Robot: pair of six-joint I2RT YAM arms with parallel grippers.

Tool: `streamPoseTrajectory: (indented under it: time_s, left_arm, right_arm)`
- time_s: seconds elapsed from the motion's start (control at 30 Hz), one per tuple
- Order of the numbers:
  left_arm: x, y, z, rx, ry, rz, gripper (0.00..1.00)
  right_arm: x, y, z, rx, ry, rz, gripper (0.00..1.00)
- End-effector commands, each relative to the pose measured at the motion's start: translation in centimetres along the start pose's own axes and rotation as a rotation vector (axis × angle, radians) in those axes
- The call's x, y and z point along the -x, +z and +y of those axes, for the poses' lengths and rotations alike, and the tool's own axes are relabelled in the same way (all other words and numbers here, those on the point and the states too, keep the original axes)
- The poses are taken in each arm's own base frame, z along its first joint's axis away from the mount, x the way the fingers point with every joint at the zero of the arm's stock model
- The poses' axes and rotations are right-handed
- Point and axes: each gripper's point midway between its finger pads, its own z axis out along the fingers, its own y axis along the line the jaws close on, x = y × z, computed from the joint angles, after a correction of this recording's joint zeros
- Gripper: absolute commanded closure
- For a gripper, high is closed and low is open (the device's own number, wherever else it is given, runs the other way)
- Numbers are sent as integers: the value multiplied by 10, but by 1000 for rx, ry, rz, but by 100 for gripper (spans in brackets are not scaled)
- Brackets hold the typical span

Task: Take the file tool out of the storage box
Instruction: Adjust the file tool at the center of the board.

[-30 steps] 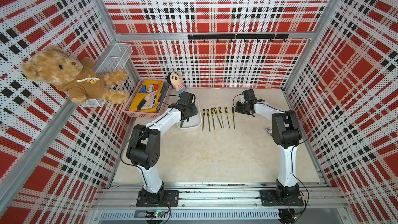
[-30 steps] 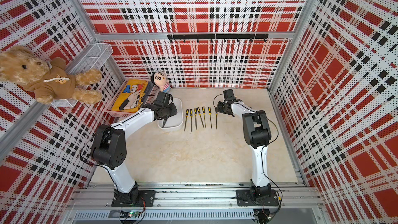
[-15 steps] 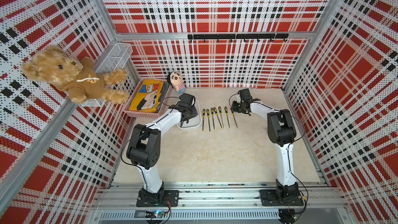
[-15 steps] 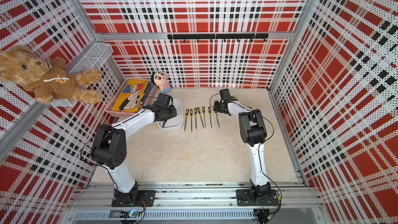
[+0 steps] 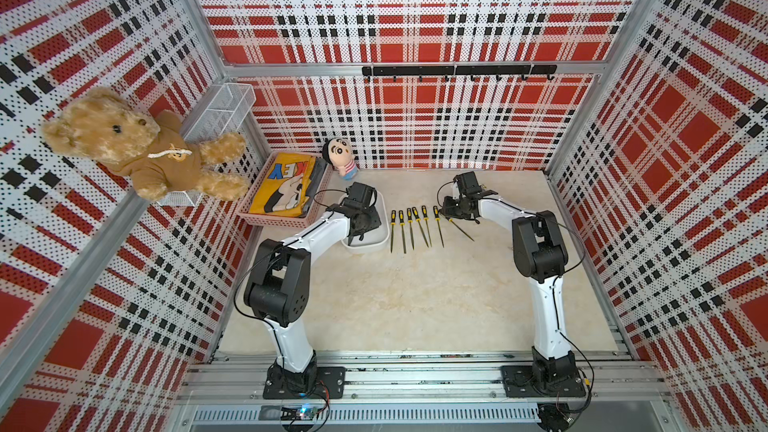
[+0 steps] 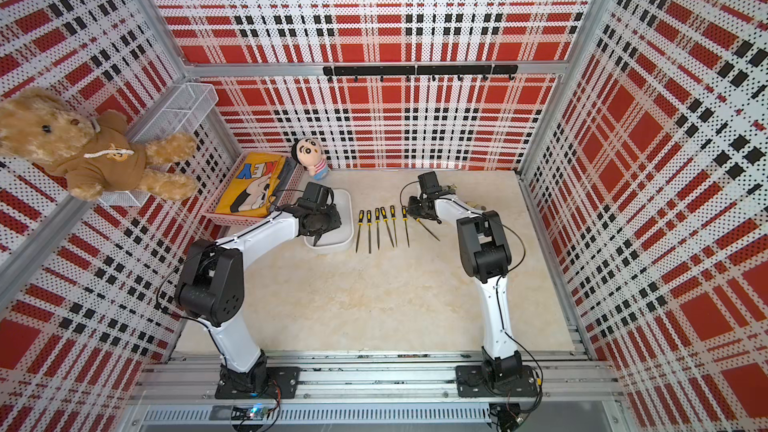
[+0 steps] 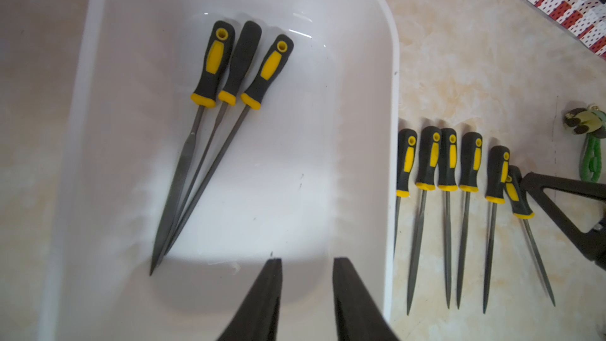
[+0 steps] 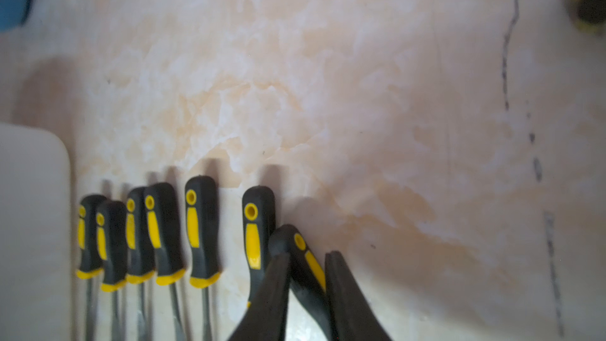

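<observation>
- Three files [image 7: 213, 126] lie in the storage box [image 7: 360, 93], side by side near one wall. Their black-and-yellow handles are bunched together and their blades run to a shared point at the tips.
- Six files [image 8: 200, 231] lie in a row on the worktop [image 5: 415, 305] just beside the box, handles toward the back wall.
- A seventh file [image 8: 288, 237] lies at the far end of that row. It is angled away from the others, with its handle close against the last one's.
- The right end effector [image 8: 309, 254] sits low over that seventh file with one finger on each side of the handle. The jaws are only narrowly apart, and I cannot tell whether they press on the handle or stand just clear of it.
- The left end effector [image 7: 306, 260] hovers above the box's open floor, beyond the tips of the three files. Its jaws are partly open and hold nothing.
- Judged from this, the step in hand is setting down the seventh file, with the left arm poised for another pick. The task looks well along, with three files left in the box.
- The next pick calls for moving the left end effector over the handles and closing on one of them alone. Because the three touch, the outermost handle looks the easiest, gripped across its width.
- The risk is dragging a neighbour along or catching the box wall.
</observation>
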Motion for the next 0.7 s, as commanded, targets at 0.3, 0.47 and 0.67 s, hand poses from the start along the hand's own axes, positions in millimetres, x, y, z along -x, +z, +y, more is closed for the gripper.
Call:
streamPoseTrajectory:
  time_s: [0.3,0.47,0.67]
  left_arm:
    - [11,-9,-7,-21,8,-38,66]
    - [11,-10,-9,-26,11,-36,66]
    - [14,-12,-10,-29,10,-43,66]
  right_arm:
    - [16,-35,4,-53,-138,-48,62]
    - [6,-25,2,-44,-181,-7,60]
    - [-2,-14,2,-31,-209,39,59]
